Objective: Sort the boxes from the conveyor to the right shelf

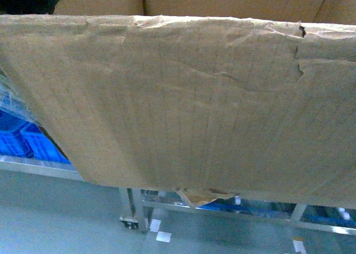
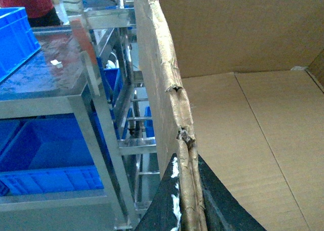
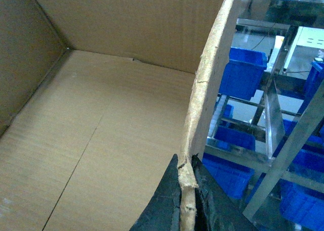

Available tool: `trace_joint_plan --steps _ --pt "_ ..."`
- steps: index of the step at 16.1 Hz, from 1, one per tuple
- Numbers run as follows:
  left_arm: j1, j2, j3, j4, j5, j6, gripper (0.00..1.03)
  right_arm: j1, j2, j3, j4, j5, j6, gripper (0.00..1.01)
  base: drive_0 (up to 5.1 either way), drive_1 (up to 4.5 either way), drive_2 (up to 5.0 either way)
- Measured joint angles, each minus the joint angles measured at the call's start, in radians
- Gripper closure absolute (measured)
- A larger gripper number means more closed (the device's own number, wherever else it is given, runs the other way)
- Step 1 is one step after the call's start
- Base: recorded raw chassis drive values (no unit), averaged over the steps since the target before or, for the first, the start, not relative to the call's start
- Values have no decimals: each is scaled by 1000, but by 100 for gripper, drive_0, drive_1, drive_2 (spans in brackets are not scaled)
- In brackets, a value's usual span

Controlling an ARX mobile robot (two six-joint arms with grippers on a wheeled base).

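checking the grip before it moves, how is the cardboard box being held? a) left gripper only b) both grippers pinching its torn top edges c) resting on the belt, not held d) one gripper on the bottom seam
b: the left gripper and the right gripper each clamp a ragged wall edge of the cardboard box.

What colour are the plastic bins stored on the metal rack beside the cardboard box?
Bright blue. The bins show best in the right wrist view, on the steel rack.

Blue plastic bins point(image 2: 48, 160) sit on steel racks, above a grey floor point(image 1: 61, 215) with white scraps point(image 1: 163, 236).
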Motion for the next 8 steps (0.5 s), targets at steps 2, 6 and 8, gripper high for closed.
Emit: trace_joint_plan --steps 2,6,8 --pt "0 0 0 2 0 0 100 0 0 0 1 0 0 98 432 -42 -431" --pt "0 2 0 2 5 0 100 -1 1 0 -3 0 0 98 186 23 -243" --pt "-3 2 0 3 3 0 100 0 0 0 1 0 0 98 35 169 -98"
